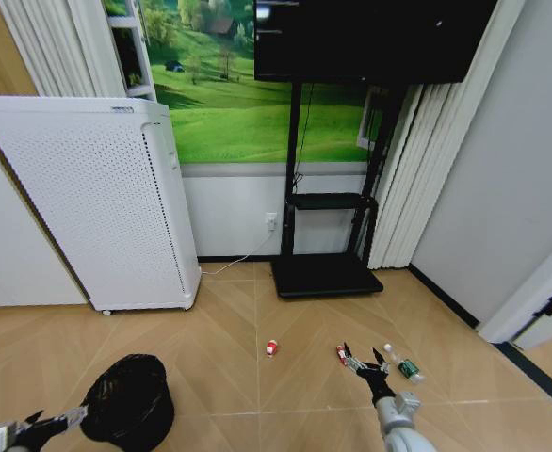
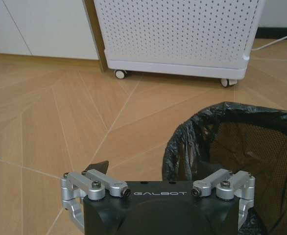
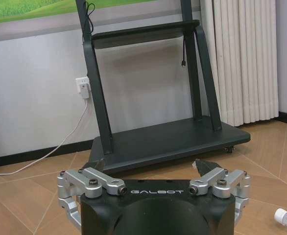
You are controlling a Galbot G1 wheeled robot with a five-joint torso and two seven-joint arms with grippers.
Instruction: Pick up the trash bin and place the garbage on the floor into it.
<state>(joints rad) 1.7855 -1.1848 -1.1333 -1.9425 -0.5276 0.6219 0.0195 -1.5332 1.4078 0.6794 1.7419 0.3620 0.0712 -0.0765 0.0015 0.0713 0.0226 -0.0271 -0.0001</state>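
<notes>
Black crinkly liner sits right at the left gripper (image 1: 57, 424): in the left wrist view one finger goes down inside the bin (image 2: 241, 161) and the other stays outside the rim, so the jaws straddle the wall. From the head view the fingertips meet the bin's left edge low in the frame. Whether they have clamped on the wall: not yet; the gripper is fully open.

Right gripper (image 1: 365, 362): fingers spread, released, nothing held, hovering low over the floor (image 1: 238, 320) between a red-and-white piece (image 1: 341, 353) and the bottle (image 1: 405, 367). Bottle lies on its side just to the gripper's right, white cap (image 3: 281, 216) visible in the right wrist view. Second red-and-white piece (image 1: 272, 347) lies further left, well apart from the bin.

Judgement on step in hand: securing the bin by its rim.
- Seat the inner finger deep enough that the wall, not only loose liner, lies between the pads; a grip on plastic alone would likely slip or pull the bag out
- Close fully before any lift, then raise straight up so the bin hangs level
- Bin looks light and empty; expect it to tilt away from a one-sided rim grip, so lift slowly
- Keep clear of the white perforated appliance (image 1: 97, 207) behind it

Litter all still on the floor; task at an early stage
</notes>
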